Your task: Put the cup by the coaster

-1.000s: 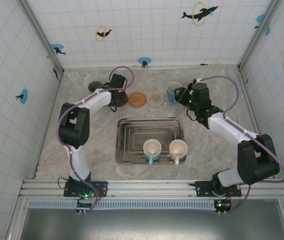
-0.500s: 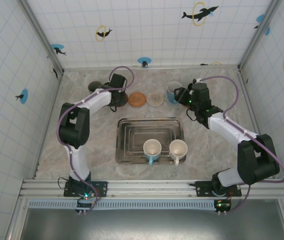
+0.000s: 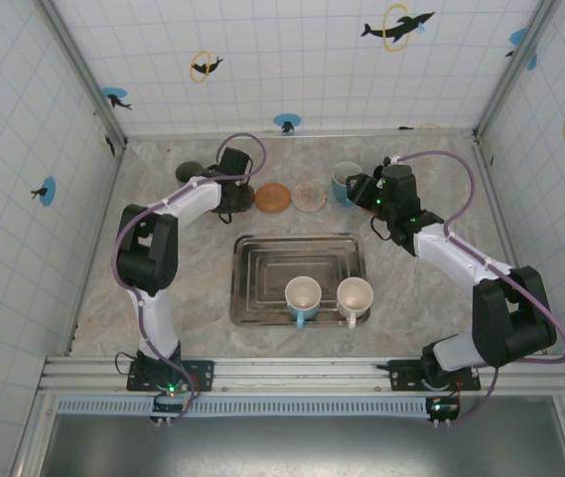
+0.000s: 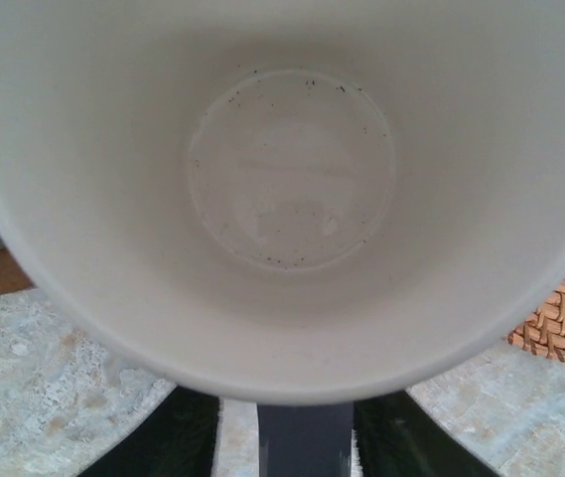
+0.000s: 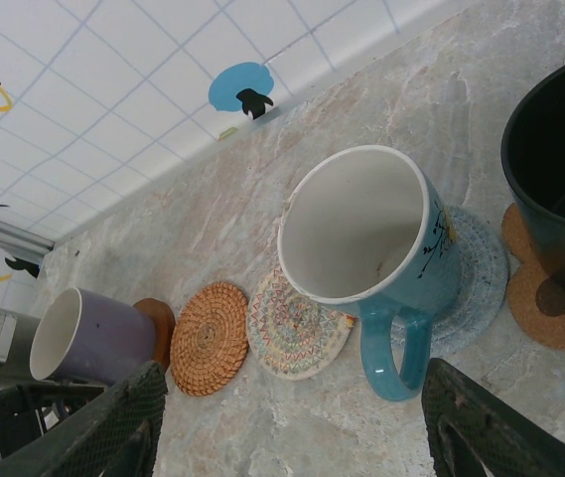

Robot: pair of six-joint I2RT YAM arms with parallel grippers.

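Only the left gripper has moved in the last second. The lilac ceramic cup (image 5: pixel 93 333) stands near the marble table's (image 3: pixel 193 288) far edge, beside the round woven orange coaster (image 5: pixel 210 338). The left gripper (image 3: pixel 234 195) is at the cup, its hold unclear. The right gripper (image 5: pixel 292 397) gapes empty. Placement looks nearly finished.

No legible text, labels, brands or numbers anywhere.

Overhead view of the table (image 3: pixel 163 278). A metal tray (image 3: pixel 262 260) lies at centre, holding a blue-handled cup (image 3: pixel 303 296) and a white cup (image 3: pixel 354 296) upright at its near edge. Beyond it lie a brown coaster (image 3: pixel 272 197) and a pale coaster (image 3: pixel 310 196), side by side. The left gripper (image 3: pixel 234 197) sits just left of the brown coaster. The right gripper (image 3: pixel 359 189) is just beside a blue cup (image 3: pixel 344 181).
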